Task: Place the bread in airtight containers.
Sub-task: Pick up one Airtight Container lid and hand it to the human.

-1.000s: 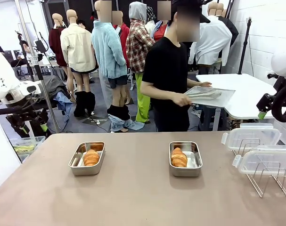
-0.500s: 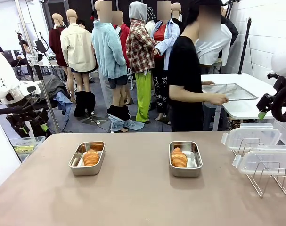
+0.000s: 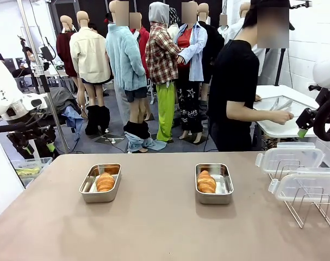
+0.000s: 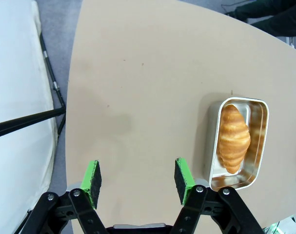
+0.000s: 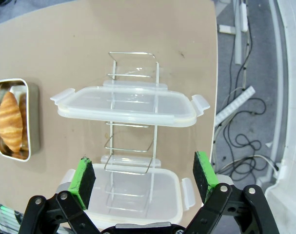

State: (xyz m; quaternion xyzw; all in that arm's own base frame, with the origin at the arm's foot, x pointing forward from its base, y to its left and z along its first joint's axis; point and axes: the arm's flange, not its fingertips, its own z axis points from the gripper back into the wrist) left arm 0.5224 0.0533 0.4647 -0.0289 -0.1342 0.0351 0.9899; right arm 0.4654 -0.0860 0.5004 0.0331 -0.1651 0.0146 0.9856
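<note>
Risk: clear plastic snap lids (image 5: 172, 108) on thin wire rack (image 5: 132, 146) could snag when wide-open, empty right fingers (image 5: 83, 178) grasp one; left fingers (image 4: 93, 181) likewise open, empty.

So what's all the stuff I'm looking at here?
Croissants: two, golden, one in each tub.
Tubs: two, steel, mid-table, left and right.
Lids: two, clear, on the rack.
Rack: one, wire, table's right end.
Table: one, tan.
Person: one, black top, beyond the far side.
Left gripper: black, green pads, open, above the table near the left tub.
Right gripper: same, open, above the lids.
</note>
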